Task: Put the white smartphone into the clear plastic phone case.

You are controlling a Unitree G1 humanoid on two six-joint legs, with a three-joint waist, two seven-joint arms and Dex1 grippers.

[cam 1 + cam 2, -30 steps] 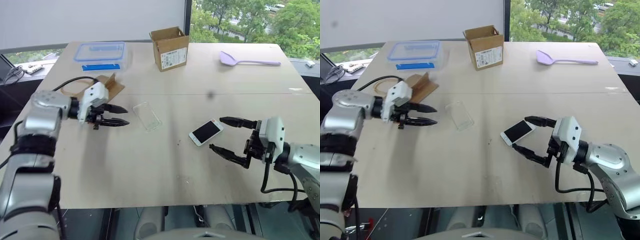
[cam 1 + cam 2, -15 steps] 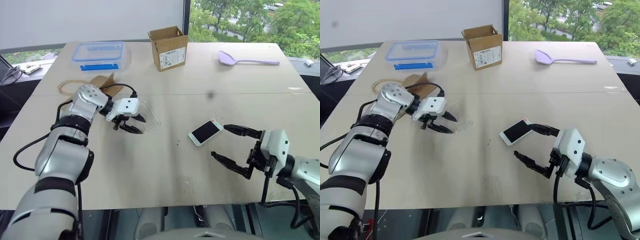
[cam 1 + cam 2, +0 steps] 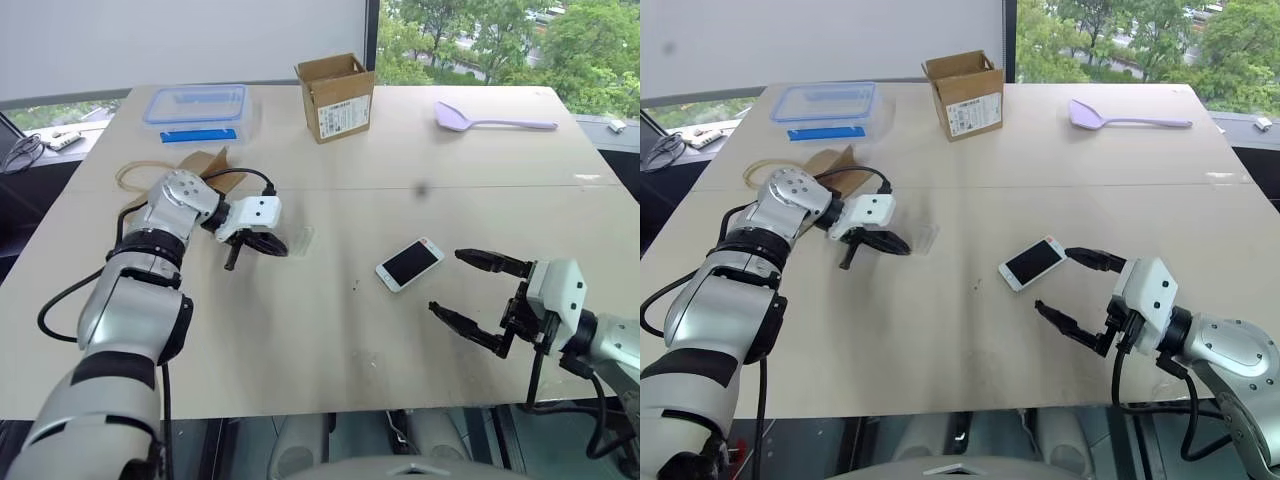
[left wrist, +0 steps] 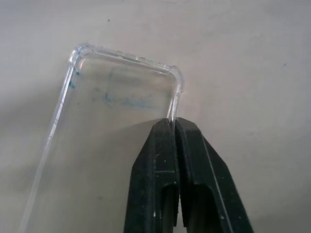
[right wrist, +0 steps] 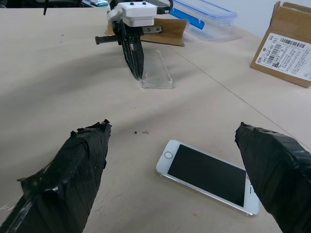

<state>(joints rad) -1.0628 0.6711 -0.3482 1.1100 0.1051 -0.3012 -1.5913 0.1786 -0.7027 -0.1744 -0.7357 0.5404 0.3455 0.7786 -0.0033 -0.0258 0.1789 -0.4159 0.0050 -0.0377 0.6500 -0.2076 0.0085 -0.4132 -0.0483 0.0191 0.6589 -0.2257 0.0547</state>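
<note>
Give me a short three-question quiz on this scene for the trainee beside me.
1. True or false: the left pincer is shut on one side wall of the clear plastic phone case.
2. How does the white smartphone lie? A) screen up on the table, B) inside the case, C) held by the right pincer.
3. Fill in: the right pincer stands ____, beside the phone without touching it.

Key: 1 true; 2 A; 3 open.

A: Where's the phone case [image 3: 297, 240]?
B: Left of centre on the table [image 3: 330, 350]; the smartphone [image 3: 410, 263] lies right of it.
A: And behind?
B: The cardboard box [image 3: 336, 95], top centre.
</note>
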